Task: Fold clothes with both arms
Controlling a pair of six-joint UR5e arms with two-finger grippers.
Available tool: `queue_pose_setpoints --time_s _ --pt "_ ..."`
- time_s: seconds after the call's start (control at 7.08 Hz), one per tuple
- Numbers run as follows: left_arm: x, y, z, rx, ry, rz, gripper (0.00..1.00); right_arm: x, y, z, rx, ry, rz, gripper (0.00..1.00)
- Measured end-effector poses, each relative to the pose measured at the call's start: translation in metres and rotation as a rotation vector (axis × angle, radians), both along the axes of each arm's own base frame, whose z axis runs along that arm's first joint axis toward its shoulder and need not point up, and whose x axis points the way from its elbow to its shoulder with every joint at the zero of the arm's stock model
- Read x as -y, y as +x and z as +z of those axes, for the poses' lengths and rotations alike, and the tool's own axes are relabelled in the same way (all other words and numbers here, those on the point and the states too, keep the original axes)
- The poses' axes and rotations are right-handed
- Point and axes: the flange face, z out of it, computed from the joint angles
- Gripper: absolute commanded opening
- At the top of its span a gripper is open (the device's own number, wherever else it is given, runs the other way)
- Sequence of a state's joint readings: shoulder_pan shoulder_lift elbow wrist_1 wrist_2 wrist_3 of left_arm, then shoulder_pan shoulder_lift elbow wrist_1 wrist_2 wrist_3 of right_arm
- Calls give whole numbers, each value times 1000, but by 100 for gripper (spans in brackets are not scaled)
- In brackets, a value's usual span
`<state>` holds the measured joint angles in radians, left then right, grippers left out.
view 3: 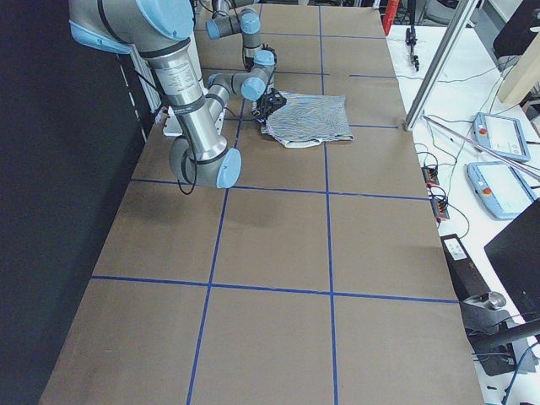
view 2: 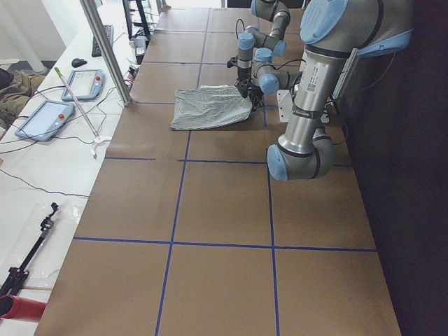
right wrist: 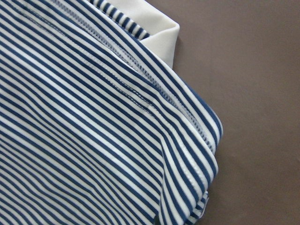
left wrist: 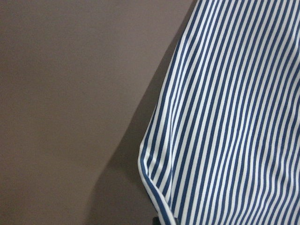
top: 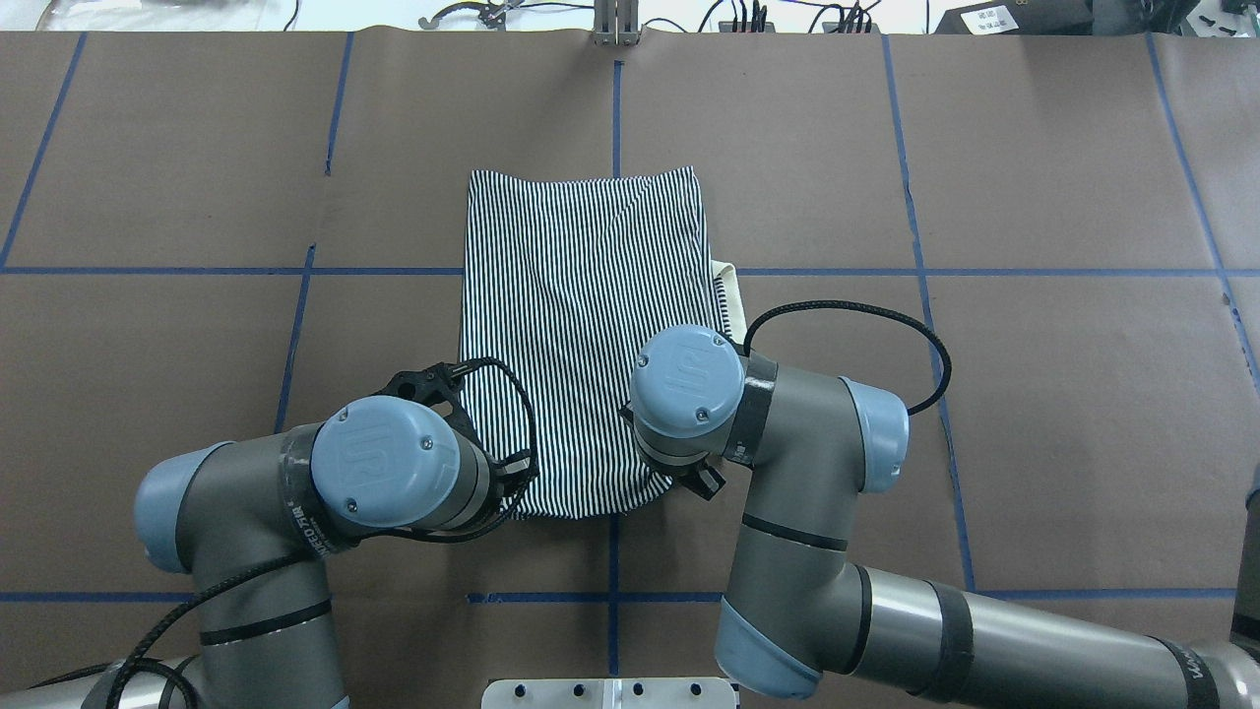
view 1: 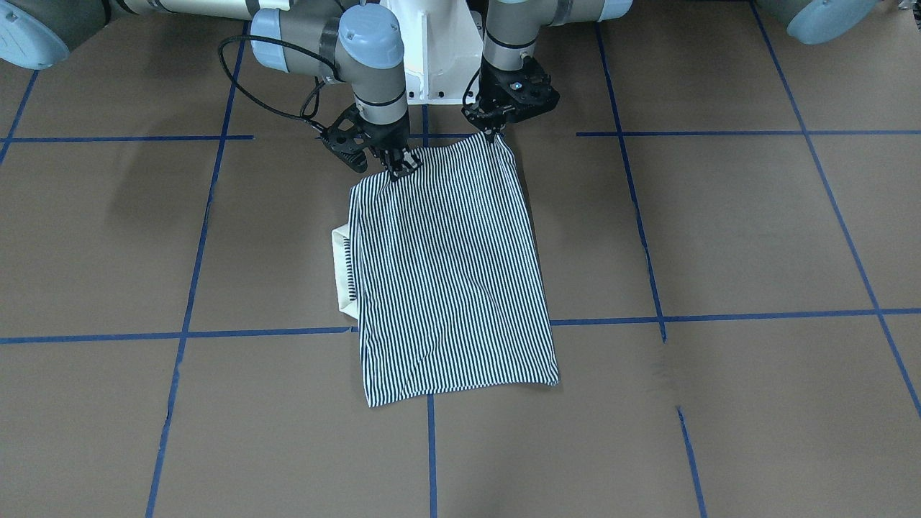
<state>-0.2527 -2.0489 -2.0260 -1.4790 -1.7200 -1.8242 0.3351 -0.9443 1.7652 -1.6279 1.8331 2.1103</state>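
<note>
The striped polo shirt (view 1: 453, 273) lies folded into a rectangle on the brown table (view 1: 719, 237), and it shows in the overhead view (top: 586, 315) too. Its cream collar (view 1: 342, 266) sticks out at one side, also in the right wrist view (right wrist: 161, 40). My left gripper (view 1: 498, 133) is shut on one corner of the shirt's robot-side edge and holds it slightly raised. My right gripper (view 1: 401, 167) is shut on the other corner of that edge. From overhead both grippers are hidden under the wrists. The wrist views show striped cloth (left wrist: 234, 117) close up.
The white pedestal (view 1: 439, 50) stands just behind the shirt. A black cable (top: 856, 315) loops off the right arm. Blue tape lines (view 1: 432, 446) cross the table. A metal post (view 3: 439, 59) and control tablets (view 3: 502, 135) stand on the far white bench.
</note>
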Motion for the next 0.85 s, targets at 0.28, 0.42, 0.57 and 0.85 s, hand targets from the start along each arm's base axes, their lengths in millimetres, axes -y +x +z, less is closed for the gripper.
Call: queue_pose_setpoints --time_s 0.28,0.42,0.57,0.85 --pt "-30 -7 -11 -13 -29 67 0 -37 4 -8 14 -6 -59 0" --pt "-32 -13 -15 -22 -35 72 0 -44 2 -12 22 2 -69 0" --pt "-22 -20 -17 -27 -36 53 0 -38 4 -15 37 24 -60 0" --pt "15 -36 -16 -32 -51 -33 0 -1 17 -18 67 76 -12 0"
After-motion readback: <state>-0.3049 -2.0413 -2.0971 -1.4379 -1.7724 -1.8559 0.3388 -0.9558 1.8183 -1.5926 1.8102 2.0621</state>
